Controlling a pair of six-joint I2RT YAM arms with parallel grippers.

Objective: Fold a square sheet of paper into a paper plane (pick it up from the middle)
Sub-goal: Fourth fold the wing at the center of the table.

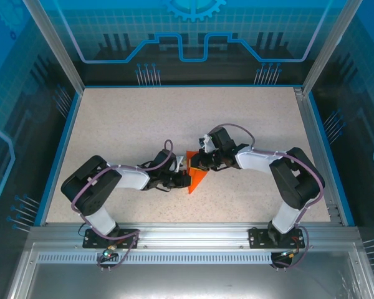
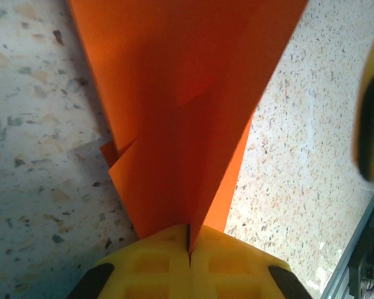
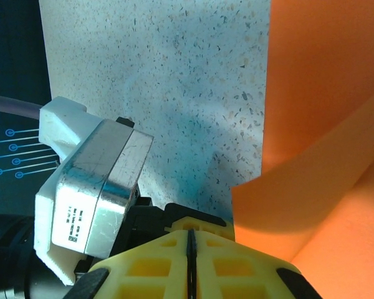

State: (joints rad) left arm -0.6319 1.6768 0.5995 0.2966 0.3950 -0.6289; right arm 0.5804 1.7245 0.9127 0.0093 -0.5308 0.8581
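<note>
Two jobs, hold and crease. Mid table [image 1: 112, 124]: part-folded paper plane [image 1: 197, 181], narrow end pinched in the closed left gripper [image 2: 188, 242]. Right gripper [image 3: 190, 235] closed just beside it, seemingly empty; run it slowly along the crease, left holding firm

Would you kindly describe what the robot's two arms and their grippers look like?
Both the left arm and right arm have glossy white link covers between bulky black joints, on black bases bolted to an aluminium rail. A thin purple cable loops along each. The left gripper and right gripper carry bright yellow fingers with a waffle-grid pattern on black holders.
</note>
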